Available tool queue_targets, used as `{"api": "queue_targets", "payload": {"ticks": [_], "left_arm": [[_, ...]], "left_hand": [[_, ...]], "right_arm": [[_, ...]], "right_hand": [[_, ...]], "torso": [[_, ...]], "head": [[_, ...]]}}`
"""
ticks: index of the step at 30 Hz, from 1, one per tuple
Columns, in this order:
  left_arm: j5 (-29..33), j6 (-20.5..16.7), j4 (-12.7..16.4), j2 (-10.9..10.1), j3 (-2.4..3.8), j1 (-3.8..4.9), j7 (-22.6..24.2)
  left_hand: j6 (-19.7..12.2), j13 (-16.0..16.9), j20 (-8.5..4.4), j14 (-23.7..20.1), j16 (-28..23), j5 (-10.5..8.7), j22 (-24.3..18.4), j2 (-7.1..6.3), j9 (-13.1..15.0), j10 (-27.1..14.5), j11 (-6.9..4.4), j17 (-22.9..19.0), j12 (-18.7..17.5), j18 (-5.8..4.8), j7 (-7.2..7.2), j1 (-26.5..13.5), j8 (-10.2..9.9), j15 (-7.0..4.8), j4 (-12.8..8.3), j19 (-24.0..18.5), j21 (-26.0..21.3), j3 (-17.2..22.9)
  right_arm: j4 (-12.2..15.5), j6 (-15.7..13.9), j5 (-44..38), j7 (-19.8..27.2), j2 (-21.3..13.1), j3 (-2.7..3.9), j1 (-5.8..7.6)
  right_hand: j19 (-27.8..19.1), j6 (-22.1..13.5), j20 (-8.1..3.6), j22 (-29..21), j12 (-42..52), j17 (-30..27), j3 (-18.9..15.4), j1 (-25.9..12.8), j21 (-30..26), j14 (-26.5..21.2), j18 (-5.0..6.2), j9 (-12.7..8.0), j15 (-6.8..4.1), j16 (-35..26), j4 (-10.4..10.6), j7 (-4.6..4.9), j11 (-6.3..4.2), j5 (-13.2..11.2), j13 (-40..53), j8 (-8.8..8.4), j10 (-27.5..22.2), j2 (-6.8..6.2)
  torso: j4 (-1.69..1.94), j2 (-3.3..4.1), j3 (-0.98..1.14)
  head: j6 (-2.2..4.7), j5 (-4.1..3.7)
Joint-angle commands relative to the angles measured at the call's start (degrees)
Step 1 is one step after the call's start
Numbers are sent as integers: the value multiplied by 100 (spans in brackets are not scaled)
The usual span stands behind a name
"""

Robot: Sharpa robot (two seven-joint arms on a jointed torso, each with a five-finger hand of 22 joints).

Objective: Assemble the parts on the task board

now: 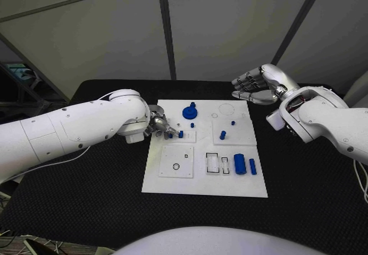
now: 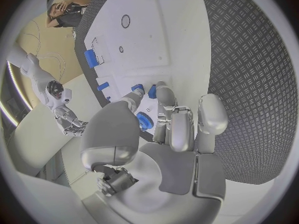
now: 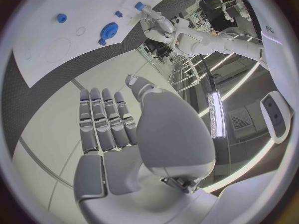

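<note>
So the white rectangular task board [image 1: 206, 186] sits in the middle of the black textured surface [image 1: 92, 212], and the robot's silver left hand [image 1: 161, 125] is down at the board's left edge, fingertips [image 2: 163, 92] pinching around a small blue peg [image 1: 169, 135] with another short blue peg [image 1: 181, 134] just beside it. The silver right hand [image 1: 259, 85] hangs off past the board's far right corner, fingers straight, side by side, holding nothing. Elsewhere on the board there's a round blue gear piece [image 1: 190, 111] near the far edge and two blue cylinders [image 1: 239, 163] lying on their sides toward the near right.
</note>
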Motion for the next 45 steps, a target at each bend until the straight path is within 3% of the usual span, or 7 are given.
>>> {"api": "queue_targets", "payload": {"ticks": [1,15,24,25,29,36,45], "left_arm": [[44,-193,63,-39,51,8,24],[61,-594,210,-208,305,30,321],[-583,-1501,238,-97,315,37,1772],[-850,-1745,232,-58,292,33,2168],[-1359,-2271,180,39,178,29,3007],[-2251,-2299,34,236,-43,28,3411],[-2756,-2102,-336,542,-207,12,3610]], "left_hand": [[-110,-17,50,252,29,-48,-32,50,-16,-74,16,-9,9,-22,38,81,-39,43,110,-38,-44,-269],[-337,-562,124,222,-17,-23,-480,344,-52,-506,106,-92,-283,95,139,808,-94,121,363,-361,-508,-983],[-952,-1143,433,-980,-1431,-1,-2224,400,-480,-1736,499,-2361,-1068,379,547,1986,-389,494,86,-1964,-2583,-887],[-1069,-1426,527,-1842,-2353,-11,-2478,330,-673,-2105,562,-3640,-1462,364,634,2242,-553,633,18,-2298,-3038,-790],[-953,-2114,733,-2401,-3664,-7,-2975,135,-1254,-2110,690,-4581,-2046,432,650,2899,-974,748,-223,-2284,-3723,-241],[-449,-2722,694,-2038,-3939,-21,-3030,-162,-1841,-1946,722,-4953,-2463,431,605,2993,-1508,712,-457,-2043,-3806,400],[-281,-3089,711,-1607,-3652,-36,-3046,-362,-2145,-2183,802,-4917,-2777,439,526,2648,-1895,735,-515,-1657,-3788,58]], "right_arm": [[-20,-12,-41,0,11,4,9],[-66,-11,-42,-12,37,4,8],[-73,-19,-42,-2,39,4,9],[-76,-22,-42,2,45,4,9],[-88,-16,-42,7,69,4,9],[-117,6,-27,14,113,4,9],[-136,8,-21,24,152,4,8]], "right_hand": [[-3,-68,30,-8,-25,-9,-56,-59,-41,-67,56,-7,1,-19,-3,48,19,15,-5,-25,-46,-15],[-5,-85,33,-9,-25,-8,-78,-63,-66,-94,53,-8,9,-18,-13,61,30,16,-5,-26,-65,-7],[-4,-92,34,-10,-22,-7,-88,-60,-83,-106,52,-7,12,-16,-22,58,32,22,-4,-23,-73,4],[-2,-89,34,-9,-17,-6,-90,-52,-92,-108,52,-5,11,-14,-32,42,24,25,-3,-20,-69,13],[12,-50,31,-7,2,-2,-90,-31,-126,-95,58,4,-6,-4,-63,-14,-12,27,2,-5,-32,47],[17,-43,30,-7,4,-1,-91,-30,-132,-86,59,5,-10,-2,-67,-20,-17,27,2,-4,-25,53],[24,-48,29,-6,-1,-1,-99,-37,-139,-86,61,3,-10,-4,-69,-6,-13,26,0,-9,-30,52]], "torso": [[2,3,1],[1,-1,11],[-3,6,7],[-9,11,10],[-27,19,20],[-5,15,9],[-12,16,9]], "head": [[5,-6],[20,3],[71,-62],[87,-73],[105,-71],[104,-121],[115,-115]]}}
